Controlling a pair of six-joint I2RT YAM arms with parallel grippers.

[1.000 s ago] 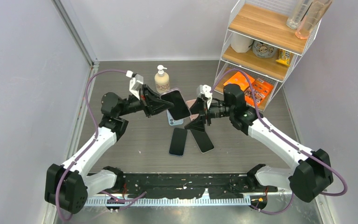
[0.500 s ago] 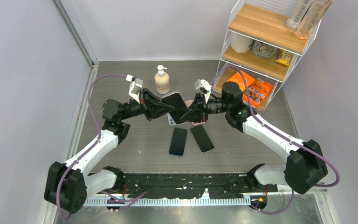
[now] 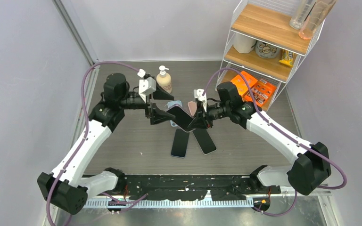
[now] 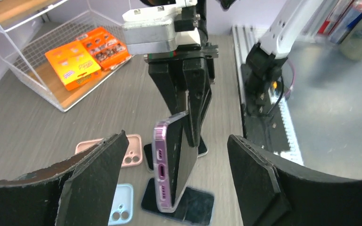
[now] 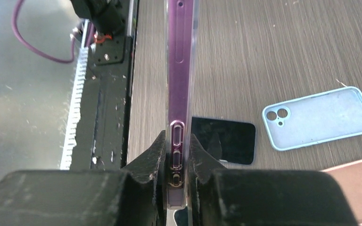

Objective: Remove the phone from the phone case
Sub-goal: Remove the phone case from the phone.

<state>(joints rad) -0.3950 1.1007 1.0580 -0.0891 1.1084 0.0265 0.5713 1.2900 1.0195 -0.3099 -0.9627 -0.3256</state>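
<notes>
A phone with a dark screen sits in a clear purple phone case point(image 3: 181, 117), held on edge above the table. My right gripper point(image 3: 196, 121) is shut on one end of it; in the right wrist view the fingers point(image 5: 156, 150) pinch the case's purple side point(image 5: 180, 70) at its buttons. My left gripper point(image 3: 158, 113) stands open just left of it. In the left wrist view its fingers point(image 4: 99, 160) flank the cased phone point(image 4: 172, 165) without touching it, with the right gripper point(image 4: 188, 108) gripping from behind.
Two bare phones point(image 3: 180, 142) point(image 3: 204, 140) lie on the table under the held one. A light blue case point(image 5: 318, 117) and a pink case point(image 5: 358, 188) lie beside them. A soap bottle point(image 3: 163, 80) stands behind, and a wire shelf rack point(image 3: 264, 47) at the back right.
My right gripper moved in and shut on the cased phone. My left gripper, which held it before, opened.
</notes>
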